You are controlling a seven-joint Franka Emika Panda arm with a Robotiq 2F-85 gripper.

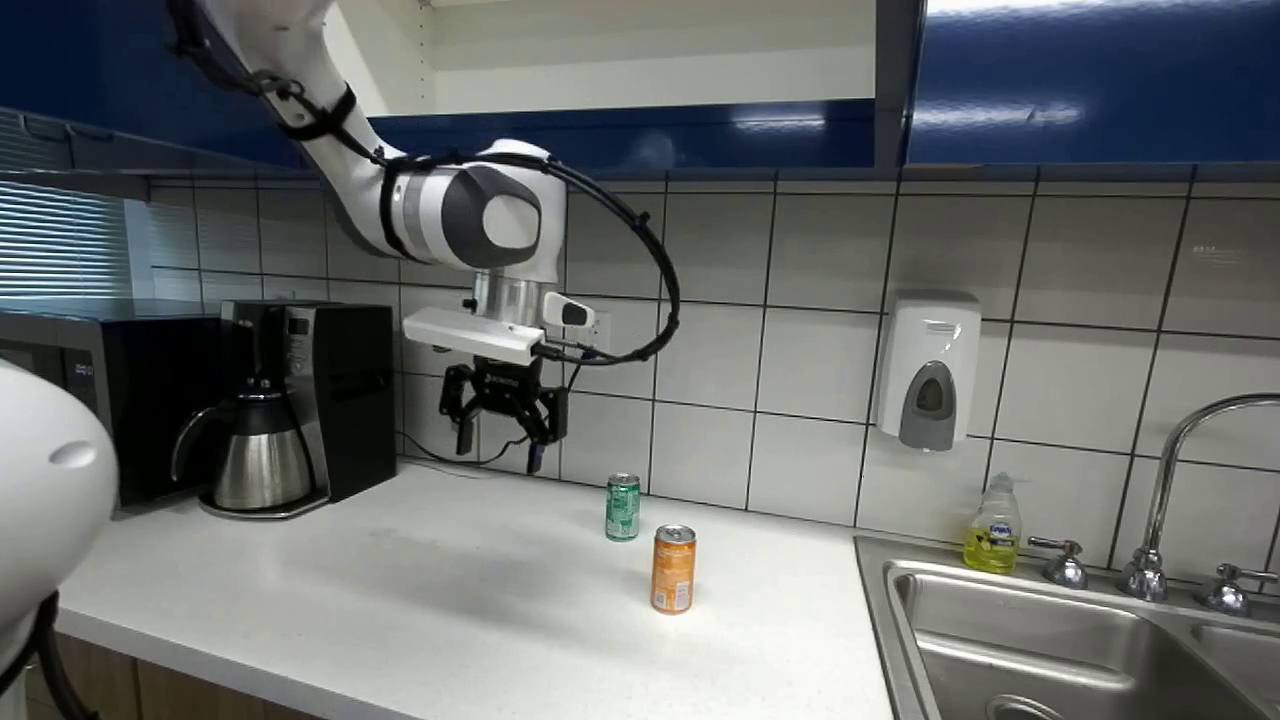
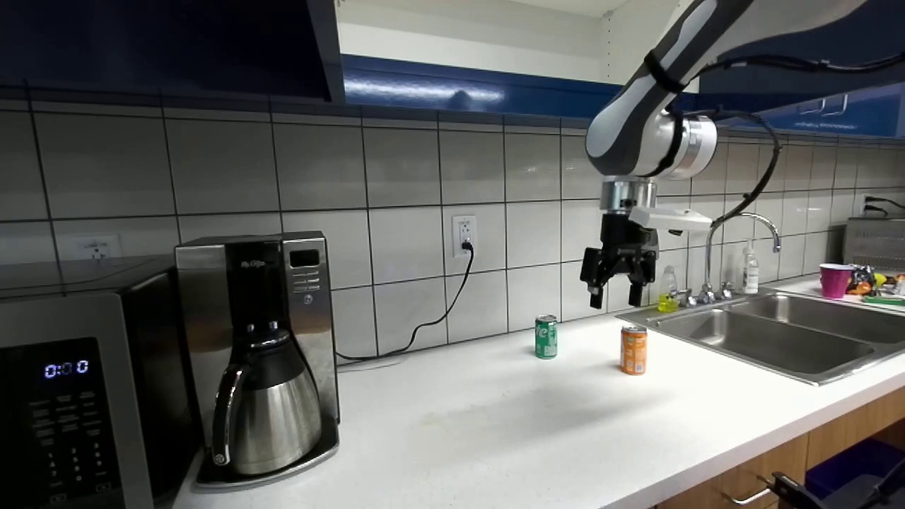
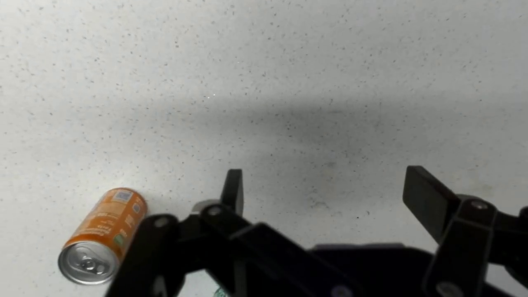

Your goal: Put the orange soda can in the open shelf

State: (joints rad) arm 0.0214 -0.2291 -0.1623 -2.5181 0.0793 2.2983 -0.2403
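The gripper (image 1: 500, 455) hung well above the counter (image 1: 480, 620), pointing down, its fingers (image 3: 429, 202) spread wide with nothing held between them. Below it and off toward the sink (image 1: 888, 620), outside the span of the fingers and untouched, stood the orange soda can (image 3: 103, 231), upright on the counter in both exterior views. By the look of it, the step in hand was the approach: the grasp had yet to be made. The next move seemed to call for a shift toward the sink until the can lined up between the fingers, then a descent and a squeeze around its body.

Also below the gripper, nearer the tiled wall (image 1: 820, 360) than the orange can and apart from it, stood the green can (image 1: 622, 510); only a sliver of it showed in the wrist view. A wide finger might clip it on the way down. Farther out, on the side away from the sink, stood the coffee maker (image 1: 340, 395). Above the gripper was the open shelf (image 1: 650, 70); once held, the can would have to rise past the blue band (image 1: 640, 135) under the shelf's pale interior before going in.
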